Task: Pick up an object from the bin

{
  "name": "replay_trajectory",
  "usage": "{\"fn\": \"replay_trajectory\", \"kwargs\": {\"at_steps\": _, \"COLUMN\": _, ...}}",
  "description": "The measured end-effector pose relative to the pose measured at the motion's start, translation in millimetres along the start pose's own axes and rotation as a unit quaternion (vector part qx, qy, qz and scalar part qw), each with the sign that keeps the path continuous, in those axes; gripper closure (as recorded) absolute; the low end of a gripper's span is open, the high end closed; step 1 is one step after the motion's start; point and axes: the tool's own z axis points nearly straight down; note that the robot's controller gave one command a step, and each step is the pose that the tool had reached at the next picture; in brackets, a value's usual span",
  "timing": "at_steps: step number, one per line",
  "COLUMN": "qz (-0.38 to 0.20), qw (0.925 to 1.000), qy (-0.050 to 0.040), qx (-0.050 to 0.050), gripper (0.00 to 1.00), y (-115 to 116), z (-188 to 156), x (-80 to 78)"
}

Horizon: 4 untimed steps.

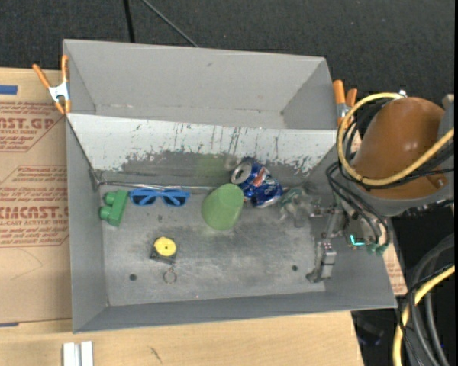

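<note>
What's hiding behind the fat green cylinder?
A crushed blue can lies just behind the green cylinder, up and to its right. The cylinder seems to cover the can's lower left edge. Beyond both stands the bin's scratched wall.

At 3 o'clock the arm's orange cover (pixel 401 147) and its cables (pixel 382 178) hid part of the right wall of the bin (pixel 214 300), and the arm was cut off by the picture's edge. The gripper (pixel 323 261), at 4 o'clock in the bin, was a thin grey shape too small to make out. A pale greenish thing (pixel 294 202) at 11 o'clock from it was too blurry to name. At 7 o'clock a tiny ring (pixel 170 276) was too small to tell what it was. At 5 o'clock other cables (pixel 424 284) ran off the picture.
</note>
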Motion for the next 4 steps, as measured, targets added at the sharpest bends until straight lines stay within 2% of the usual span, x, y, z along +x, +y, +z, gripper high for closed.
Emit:
{"fn": "replay_trajectory", "kwargs": {"at_steps": 1, "qz": 0.003, "qw": 1.0, "qy": -0.0027, "qx": -0.001, "gripper": 0.0, "y": 71.6, "z": 92.4, "x": -64.8}}
{"fn": "replay_trajectory", "kwargs": {"at_steps": 2, "qz": 0.018, "qw": 0.9998, "qy": -0.0014, "qx": -0.001, "gripper": 0.0, "y": 74.5, "z": 96.6, "x": -102.5}}
{"fn": "replay_trajectory", "kwargs": {"at_steps": 3, "qz": 0.005, "qw": 1.0, "qy": -0.0024, "qx": 0.0, "gripper": 0.0, "y": 106.6, "z": 130.7, "x": -100.0}}
{"fn": "replay_trajectory", "kwargs": {"at_steps": 4, "qz": 0.1, "qw": 0.995, "qy": -0.003, "qx": 0.001, "gripper": 0.0, "y": 27.1, "z": 130.5, "x": -65.4}}
